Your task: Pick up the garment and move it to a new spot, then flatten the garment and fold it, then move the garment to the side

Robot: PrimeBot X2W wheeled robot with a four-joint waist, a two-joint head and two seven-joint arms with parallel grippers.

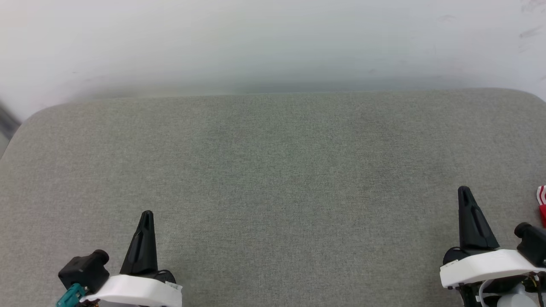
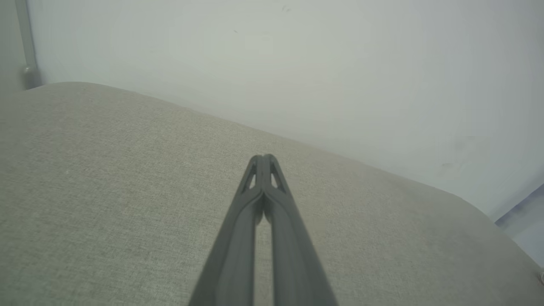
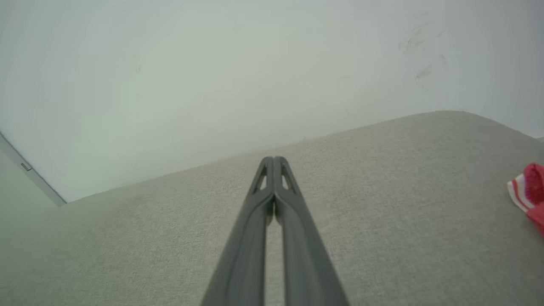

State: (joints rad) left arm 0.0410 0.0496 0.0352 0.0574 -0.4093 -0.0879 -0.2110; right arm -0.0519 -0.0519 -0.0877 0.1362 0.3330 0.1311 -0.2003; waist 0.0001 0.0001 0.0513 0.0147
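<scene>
Fingers clenched empty on both arms, left fingers and right fingers over a grey padded surface; the garment shows as a red, white-striped corner off to the right of the right fingers, so the right arm is nearer; its long axis cannot be told.

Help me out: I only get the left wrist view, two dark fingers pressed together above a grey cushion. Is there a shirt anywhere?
Observer: Yes. A corner of the garment, red with red-and-white stripes, pokes in at the head view's right edge.
Operator: Is the other hand holding it?
Observer: No. The right gripper is shut on nothing, and bare cushion lies between it and the cloth.
Operator: Which hand is nearer to it?
Observer: The right one. The left gripper sits far across the cushion, at the head view's lower left.
</scene>
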